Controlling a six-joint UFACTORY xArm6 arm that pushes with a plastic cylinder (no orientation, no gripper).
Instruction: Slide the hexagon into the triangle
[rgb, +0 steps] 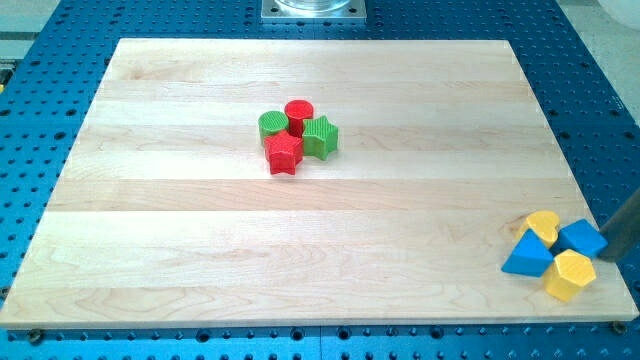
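**Hexagon beside the triangle, bottom right corner**

My rod came in from the view's right edge, dark and slanted, and my tip (603, 259) sat at the board's lower right, just beside the yellow hexagon (570, 275) and the blue cube (582, 238). I have no jaws to open or close, only that plain rod, and it gripped nothing. Whether the tip actually touched the hexagon I could not tell.

The hexagon lay at the view's bottom right, touching the blue triangle (528, 255) on its left. Above them a yellow heart (543, 226) rested against the triangle and the cube. All four were packed close together.

Well apart, near the top middle of the wooden board (200, 240), sat another tight group: a green cylinder (272, 124), a red cylinder (299, 114), a green star (320, 137) and a red star (284, 153).
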